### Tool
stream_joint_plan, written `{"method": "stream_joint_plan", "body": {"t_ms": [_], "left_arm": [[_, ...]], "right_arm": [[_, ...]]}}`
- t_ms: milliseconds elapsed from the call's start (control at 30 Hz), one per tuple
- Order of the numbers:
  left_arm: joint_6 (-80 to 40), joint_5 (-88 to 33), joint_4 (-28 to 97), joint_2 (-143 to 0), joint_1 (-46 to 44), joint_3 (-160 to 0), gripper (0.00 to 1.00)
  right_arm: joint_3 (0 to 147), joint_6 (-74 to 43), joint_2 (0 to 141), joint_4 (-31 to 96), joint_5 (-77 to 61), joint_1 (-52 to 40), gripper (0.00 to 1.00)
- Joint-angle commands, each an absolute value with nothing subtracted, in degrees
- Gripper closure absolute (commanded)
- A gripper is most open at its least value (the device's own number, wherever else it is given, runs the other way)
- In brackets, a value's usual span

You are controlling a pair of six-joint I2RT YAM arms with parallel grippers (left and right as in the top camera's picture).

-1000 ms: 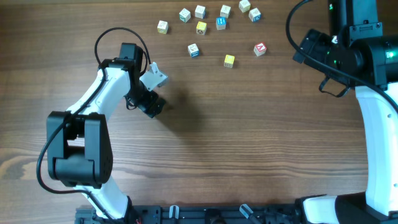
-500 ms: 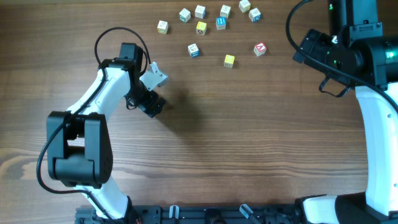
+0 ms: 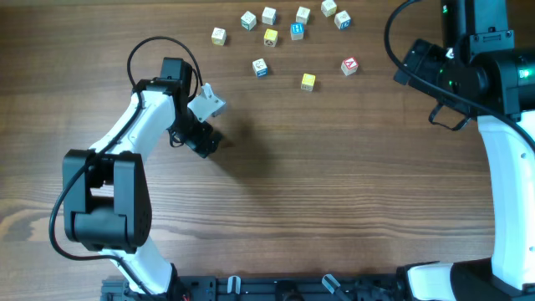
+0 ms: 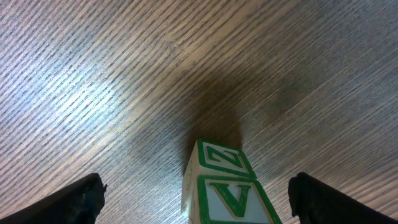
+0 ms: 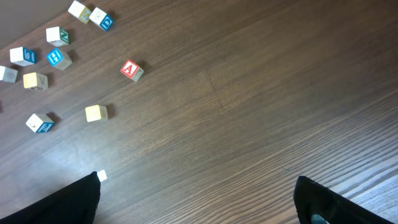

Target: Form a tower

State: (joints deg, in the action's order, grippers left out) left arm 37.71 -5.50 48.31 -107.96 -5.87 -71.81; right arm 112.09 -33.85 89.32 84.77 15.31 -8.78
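Left gripper [image 4: 199, 199] stands wide open, gripping nothing, the barely begun tower [image 4: 217, 183] of pale green-lettered wooden cube between its jaws; right gripper [image 5: 199, 200] gapes empty; scattered wooden letter cubes [image 3: 269, 37], well beyond both, await stacking.

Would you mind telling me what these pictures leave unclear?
- Overhead: the left gripper hides whatever stands under it.
- Left wrist: the green-lettered block is cut off by the bottom edge; one cube or two, unclear.
- Overhead: letters on the loose cubes are too small.
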Motion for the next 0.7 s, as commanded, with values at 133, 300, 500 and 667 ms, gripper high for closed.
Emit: {"method": "stream_joint_plan", "body": {"t_ms": [133,300,500,667], "left_arm": [[43.33,-6.37,48.86,-108.77,-5.34,-71.46,0.00],[44.84,-3.75,50.57,-108.77,-5.37,-71.48,0.00],[44.84,-1.02,55.07,-108.77,-5.39,-75.90,0.00],[45.71,-2.20,59.20,-108.77,-5.41,-79.61,0.00]], "right_arm": [[111.90,-34.54,89.91,84.60,16.47,-8.49,0.00],[111.90,-34.54,89.93,84.60,16.47,-8.49,0.00],[111.90,-34.54,89.93,84.62,16.47,-8.49,0.00],[111.90,-34.52,89.93,84.62,16.47,-8.49,0.00]]}}
